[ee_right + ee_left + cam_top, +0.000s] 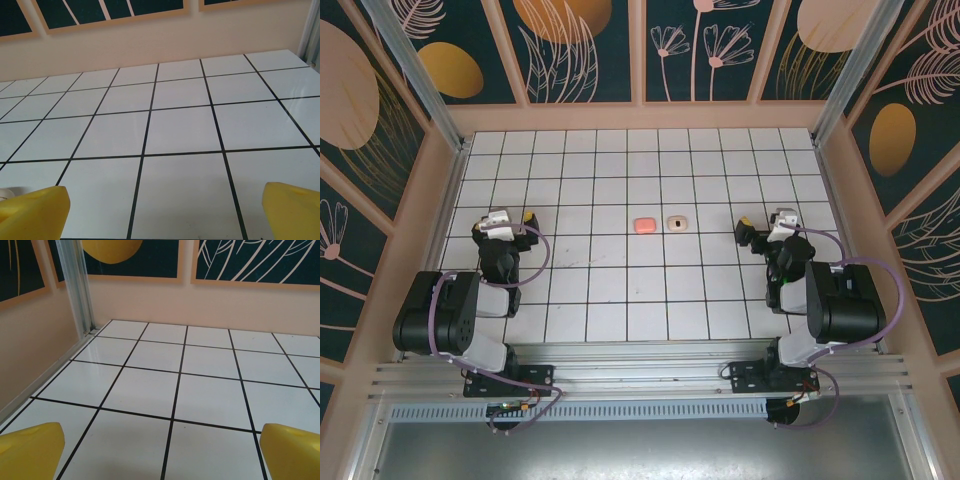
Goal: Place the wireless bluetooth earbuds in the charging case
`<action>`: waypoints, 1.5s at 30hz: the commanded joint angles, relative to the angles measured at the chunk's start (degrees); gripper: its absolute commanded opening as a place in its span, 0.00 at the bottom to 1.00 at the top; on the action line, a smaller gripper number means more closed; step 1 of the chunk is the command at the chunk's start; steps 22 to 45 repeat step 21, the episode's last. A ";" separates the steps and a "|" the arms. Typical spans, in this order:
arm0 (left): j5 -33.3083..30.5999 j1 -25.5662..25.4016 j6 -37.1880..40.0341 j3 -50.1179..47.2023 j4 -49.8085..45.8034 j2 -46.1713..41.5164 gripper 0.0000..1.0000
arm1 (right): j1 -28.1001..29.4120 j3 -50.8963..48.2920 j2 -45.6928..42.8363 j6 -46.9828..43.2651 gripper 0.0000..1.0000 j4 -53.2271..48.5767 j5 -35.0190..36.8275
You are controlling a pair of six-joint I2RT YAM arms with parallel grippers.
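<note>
Two small rounded cases lie side by side at the middle of the tiled floor: a coral-pink case and, to its right, a pale peach case with a dark spot in its centre. Which one is the charging case I cannot tell. The earbuds are hidden or too small to make out. My left gripper rests far left of the cases, open, with bare tile between its yellow fingertips. To the right of the cases, my right gripper also stands open with nothing between its fingertips.
Peach walls with dark leaf panels enclose the white tiled floor. A metal post stands in the far left corner of the left wrist view. A pale sliver peeks over the right gripper's left fingertip; I cannot tell what it is.
</note>
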 commanded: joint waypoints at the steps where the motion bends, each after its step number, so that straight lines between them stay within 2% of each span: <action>1: 0.83 0.33 -0.89 0.34 0.26 -0.16 0.99 | -0.29 0.98 0.49 0.70 0.99 1.09 -0.16; 45: 1.00 0.36 -0.97 0.47 0.31 -0.08 0.99 | -0.29 0.98 0.49 0.69 0.99 1.09 -0.16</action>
